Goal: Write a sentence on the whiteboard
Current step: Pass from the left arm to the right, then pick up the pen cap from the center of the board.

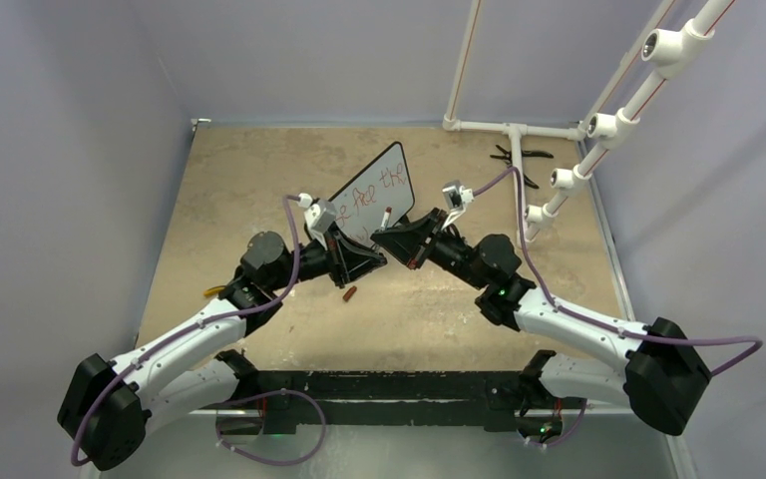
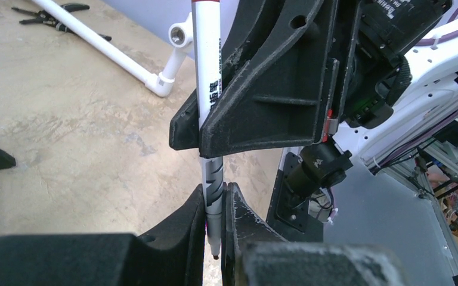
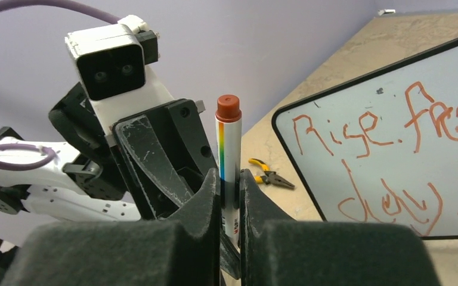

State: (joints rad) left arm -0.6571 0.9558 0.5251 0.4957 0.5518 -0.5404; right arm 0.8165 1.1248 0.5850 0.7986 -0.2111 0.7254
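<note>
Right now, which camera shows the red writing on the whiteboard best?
Right wrist view: the sentence reads large on the whiteboard. The top view shows it small, partly behind the left arm. The left wrist view catches only the board's edge.

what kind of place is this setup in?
Probably a lab robot test cell: plain purple walls boxing in a tan tabletop, a white PVC pipe frame, pliers lying at the back.
</note>
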